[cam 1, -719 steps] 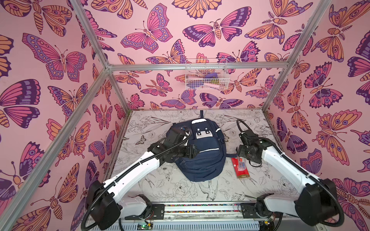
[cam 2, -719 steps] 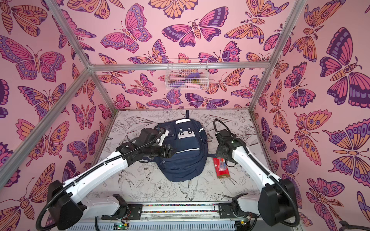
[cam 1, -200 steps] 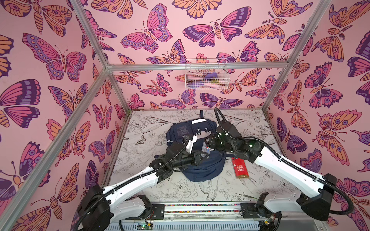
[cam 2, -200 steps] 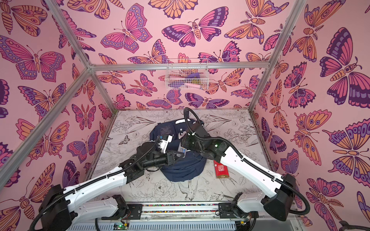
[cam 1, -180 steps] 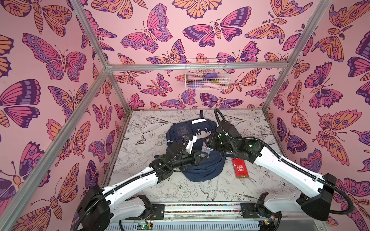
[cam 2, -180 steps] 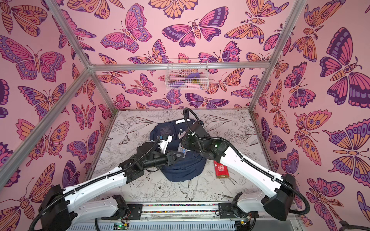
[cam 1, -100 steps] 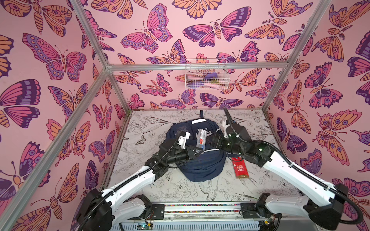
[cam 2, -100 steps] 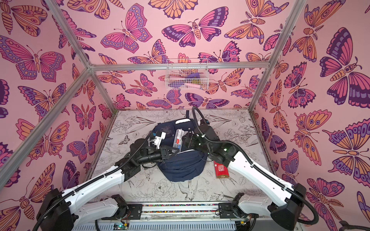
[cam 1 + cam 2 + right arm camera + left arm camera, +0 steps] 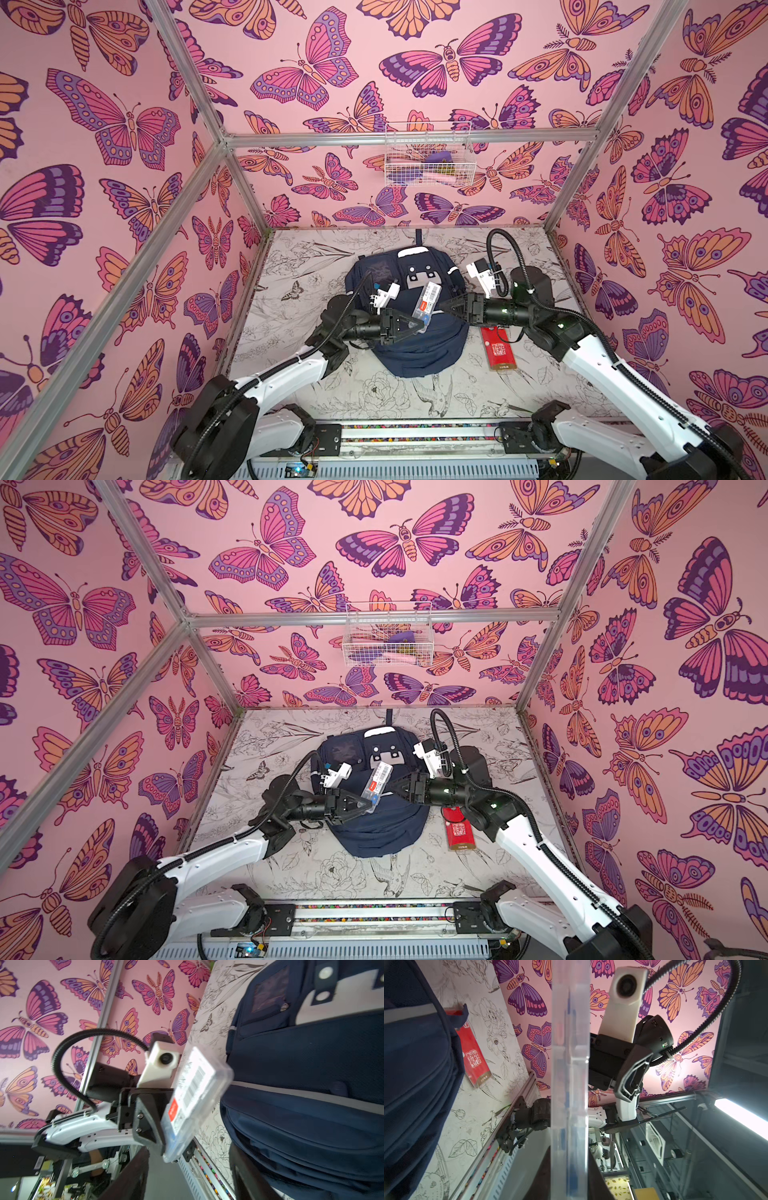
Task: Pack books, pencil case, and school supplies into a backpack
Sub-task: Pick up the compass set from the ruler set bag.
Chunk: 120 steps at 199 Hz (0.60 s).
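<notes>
We clamp the left gripper (image 9: 417,326) on the case (image 9: 426,301), backpack (image 9: 419,353) lying below it, right gripper (image 9: 444,306) spread empty just beside; next move probably needs the backpack opened.

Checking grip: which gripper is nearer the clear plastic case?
Left. The left gripper clamps one end of the clear plastic case; the right gripper, open, sits just beside it, apparently not touching.

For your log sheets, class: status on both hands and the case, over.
Left hand shut on clear case over backpack. Right hand open, empty. Red packet lies beside backpack.
</notes>
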Motion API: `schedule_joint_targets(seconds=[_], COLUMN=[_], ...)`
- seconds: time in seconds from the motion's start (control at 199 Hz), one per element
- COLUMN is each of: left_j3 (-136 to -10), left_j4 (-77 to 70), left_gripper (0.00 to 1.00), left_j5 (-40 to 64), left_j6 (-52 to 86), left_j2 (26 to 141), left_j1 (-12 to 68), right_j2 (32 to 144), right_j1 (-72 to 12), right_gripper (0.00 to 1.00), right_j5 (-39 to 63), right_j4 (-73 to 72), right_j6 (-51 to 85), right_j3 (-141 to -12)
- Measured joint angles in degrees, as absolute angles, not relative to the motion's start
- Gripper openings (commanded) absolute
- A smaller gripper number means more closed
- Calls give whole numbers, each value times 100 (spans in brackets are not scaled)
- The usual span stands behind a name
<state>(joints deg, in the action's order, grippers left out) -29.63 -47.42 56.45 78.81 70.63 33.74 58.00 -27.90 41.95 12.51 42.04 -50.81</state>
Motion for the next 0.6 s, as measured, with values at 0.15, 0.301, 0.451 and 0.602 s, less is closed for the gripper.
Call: schedule_joint_targets(seconds=[0.15, 0.301, 0.451, 0.602], left_j3=[-2965, -2965, -2965, -2982], left_j4=[-5341, -5439, -5417, -5415], left_gripper=[0, 0, 0, 0], left_j5=[5918, 6077, 6182, 6329], left_j6=[8219, 8261, 8267, 8263], left_j2=[7094, 7006, 6934, 6910], left_j1=[3371, 3369, 3343, 3339], right_j2=[6088, 6495, 6672, 6606], right_j1=[-2436, -2213, -2211, -2211], right_gripper=[67, 61, 47, 34], right_j5=[4628, 4901, 5240, 5380], right_j4=[993, 696, 429, 231], right_j6=[4235, 4403, 4574, 4729], right_j3=[-5216, -5315, -5384, -5387])
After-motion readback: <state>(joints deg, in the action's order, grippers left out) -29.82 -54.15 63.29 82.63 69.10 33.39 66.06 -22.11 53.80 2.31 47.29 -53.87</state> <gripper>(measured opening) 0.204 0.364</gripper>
